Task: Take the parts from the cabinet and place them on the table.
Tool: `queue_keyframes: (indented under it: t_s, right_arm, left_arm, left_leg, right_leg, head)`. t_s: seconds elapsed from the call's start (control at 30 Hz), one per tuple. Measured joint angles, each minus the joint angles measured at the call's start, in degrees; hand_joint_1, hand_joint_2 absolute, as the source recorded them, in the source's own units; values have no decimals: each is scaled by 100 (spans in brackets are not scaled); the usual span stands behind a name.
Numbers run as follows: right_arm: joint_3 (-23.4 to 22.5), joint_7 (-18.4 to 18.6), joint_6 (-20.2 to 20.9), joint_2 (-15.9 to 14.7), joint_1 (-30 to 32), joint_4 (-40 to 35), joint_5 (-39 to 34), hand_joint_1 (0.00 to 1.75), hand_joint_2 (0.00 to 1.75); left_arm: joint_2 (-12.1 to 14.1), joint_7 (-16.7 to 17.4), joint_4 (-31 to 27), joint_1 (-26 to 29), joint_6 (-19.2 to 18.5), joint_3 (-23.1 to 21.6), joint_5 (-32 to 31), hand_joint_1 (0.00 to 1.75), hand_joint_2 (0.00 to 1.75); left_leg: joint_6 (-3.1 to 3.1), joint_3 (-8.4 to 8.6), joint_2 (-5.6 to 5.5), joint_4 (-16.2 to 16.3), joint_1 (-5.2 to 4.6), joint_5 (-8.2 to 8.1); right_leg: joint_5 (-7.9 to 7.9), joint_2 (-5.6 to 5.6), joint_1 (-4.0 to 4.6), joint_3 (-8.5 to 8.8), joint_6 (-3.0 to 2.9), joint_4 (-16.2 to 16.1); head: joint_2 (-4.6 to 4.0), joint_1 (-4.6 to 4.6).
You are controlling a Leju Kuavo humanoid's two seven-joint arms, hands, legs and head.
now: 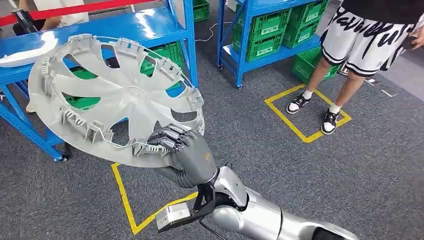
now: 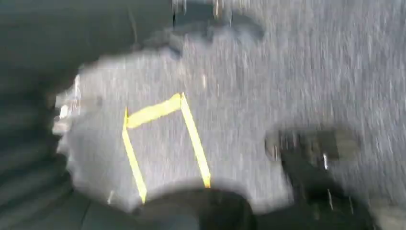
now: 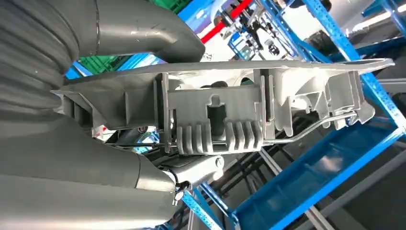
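Note:
A large grey plastic wheel cover (image 1: 110, 95), its ribbed inner side with clips and a wire ring facing me, is held up in the air in front of the blue cabinet (image 1: 150, 27). My right hand (image 1: 182, 150) grips its lower rim, fingers curled over the edge. The right wrist view shows the cover's rim (image 3: 230, 105) edge-on, clamped between the thumb and fingers (image 3: 139, 28). Another pale part (image 1: 22, 50) lies on the cabinet's top shelf at the far left.
A person in patterned shorts (image 1: 360, 40) stands at the right inside a yellow floor marking (image 1: 300, 132). A second blue rack with green crates (image 1: 270, 30) stands behind. Yellow tape (image 1: 127, 205) marks the grey carpet below my arm; the blurred left wrist view shows similar tape (image 2: 158, 139).

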Motion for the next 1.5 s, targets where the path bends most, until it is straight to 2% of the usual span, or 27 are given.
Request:
queue_keyframes:
  t_s: [0.03,0.1,0.17,0.2,0.23,0.37,0.43,0.5,0.53,0.57,0.63,0.67,0.7,0.73,0.77,0.9,0.97,1.03,1.07,1.13,1.2,1.23,1.27,1.3,1.4,1.43,1.5]
  right_arm:
    - [2,0,0,0,-1,9,0,175,175]
    - [2,2,0,0,-3,28,-2,175,175]
    - [2,0,0,0,-16,28,0,175,175]
    - [2,-2,0,0,-24,28,2,175,175]
    - [4,-2,2,0,-43,28,13,175,175]
    - [22,74,37,2,-53,28,92,175,175]
    - [33,94,55,9,-63,26,120,175,175]
    - [42,125,59,17,-56,26,147,175,175]
    - [44,151,63,17,-52,26,160,175,175]
    - [48,164,68,18,-46,26,170,175,175]
    - [50,168,72,18,-23,24,190,175,175]
    - [50,166,74,17,-4,17,216,175,175]
    - [50,160,76,18,8,11,238,175,175]
    - [50,155,77,18,13,11,279,175,175]
    - [50,142,77,17,16,11,327,175,175]
    - [59,79,48,33,14,11,536,175,175]
    - [59,79,52,33,12,13,584,175,175]
    - [59,81,66,33,25,13,592,175,175]
    - [61,81,74,33,29,15,595,175,175]
    - [61,81,79,33,37,15,599,175,175]
    - [61,81,81,33,35,15,599,175,175]
    - [61,81,85,33,31,15,599,175,175]
    - [66,81,96,33,36,20,599,175,175]
    - [66,74,96,33,37,17,597,175,175]
    - [68,83,98,33,51,20,597,175,175]
    - [66,81,94,33,46,20,599,175,175]
    - [68,76,72,33,65,20,603,175,175]
  left_arm:
    - [0,-2,0,-3,0,0,22,0,175]
    - [-2,-4,2,0,0,0,24,0,175]
    - [-15,4,2,-2,0,0,26,0,175]
    - [-18,4,4,-4,2,0,26,0,175]
    - [-22,15,0,-6,2,0,26,0,175]
    - [-20,54,2,14,22,0,26,0,175]
    - [-17,63,0,10,28,0,26,0,175]
    - [-15,72,0,4,28,0,26,0,175]
    - [-15,72,0,2,28,0,24,0,175]
    - [-15,74,0,0,28,0,24,0,175]
    - [-15,72,-2,-3,28,0,22,0,175]
    - [-15,53,-2,-6,26,0,9,0,175]
    - [-13,33,-4,-10,26,0,-20,0,175]
    - [11,17,-24,-17,24,0,-33,0,175]
    - [0,2,-28,-22,20,0,-44,0,175]
    - [-13,-11,-22,-4,11,0,-85,0,175]
    - [2,-15,-26,-2,2,0,-90,0,175]
    - [4,-17,-24,-2,2,0,-94,0,175]
    - [4,-15,-24,-2,2,0,-96,0,175]
    - [2,-13,-22,14,2,0,-98,0,175]
    - [-11,-13,-20,22,7,0,-101,0,175]
    - [-13,-15,-20,13,22,0,-107,0,175]
    - [-9,-15,-24,5,37,0,-112,0,175]
    - [-7,-15,-26,-3,37,0,-114,0,175]
    - [-7,-24,-22,35,37,0,-140,0,175]
    - [7,-24,-24,50,37,0,-151,0,175]
    - [0,-24,-22,43,39,0,-184,0,175]
  left_leg:
    - [4,-103,2,33,-2,57]
    - [-11,-325,10,120,-1,161]
    - [-45,-524,10,214,6,246]
    - [-64,-577,5,254,7,273]
    - [-113,-659,-5,318,-28,311]
    - [-267,-699,-18,255,-7,538]
    - [-338,-794,-29,517,16,33]
    - [-399,-970,-27,1292,30,-666]
    - [-412,-1009,-27,1706,29,-831]
    - [-409,-979,-27,1936,29,-769]
    - [-361,-666,-28,1776,21,-316]
    - [-312,-373,-30,1440,10,-163]
    - [-233,64,-33,890,-21,-197]
    - [-152,516,-21,261,-54,-537]
    - [-167,653,-3,-54,-58,-631]
    - [-19,516,-25,-89,-45,-395]
    - [34,393,-59,-83,-41,-279]
    - [24,221,-117,-55,-41,-166]
    - [14,173,-155,-22,-36,-121]
    - [-34,-11,-243,75,-13,-59]
    - [-76,-161,-354,223,24,-36]
    - [-108,-238,-398,309,44,-42]
    - [-164,-309,-443,342,15,-26]
    - [-191,-341,-499,375,11,-17]
    - [-292,-418,-627,332,23,65]
    - [-298,-415,-522,376,26,42]
    - [-370,-663,-168,934,11,-378]
  right_leg:
    - [-134,0,5,-68,5,391]
    - [163,0,6,114,-2,494]
    - [500,0,5,697,-27,-229]
    - [470,0,4,979,-34,-598]
    - [168,9,43,1334,-64,-1202]
    - [311,18,43,1155,-240,-1227]
    - [432,-7,24,1039,-338,-1225]
    - [579,-9,33,867,-355,-1219]
    - [663,-8,40,787,-352,-1214]
    - [743,-9,50,674,-345,-1206]
    - [881,-10,67,465,-334,-1188]
    - [952,-9,79,377,-327,-1186]
    - [1020,-7,90,309,-314,-1185]
    - [1065,-9,106,273,-286,-1176]
    - [1113,-25,95,272,-253,-1177]
    - [1270,-64,52,264,-104,-1232]
    - [791,-8,33,82,-53,-770]
    - [202,-9,18,-230,-12,224]
    - [58,-10,15,-290,1,529]
    - [116,-8,2,-13,19,357]
    - [421,60,-28,678,34,-581]
    - [364,256,-59,934,38,-1055]
    - [316,393,-2,915,36,-991]
    - [358,340,-16,887,-84,-1006]
    - [416,168,-10,875,-214,-1035]
    - [444,96,-28,876,-259,-1050]
    - [474,-7,-21,854,-314,-1063]
  head:
    - [0,4]
    - [0,4]
    - [0,7]
    - [0,11]
    - [0,35]
    - [0,39]
    - [0,24]
    - [0,13]
    - [0,7]
    - [0,4]
    - [0,7]
    - [0,7]
    - [0,11]
    - [0,13]
    - [0,17]
    - [0,-42]
    - [0,-28]
    - [0,-35]
    - [0,-33]
    - [0,-33]
    - [0,-33]
    - [0,-32]
    - [0,-26]
    - [0,-13]
    - [0,-15]
    - [0,-13]
    - [0,-52]
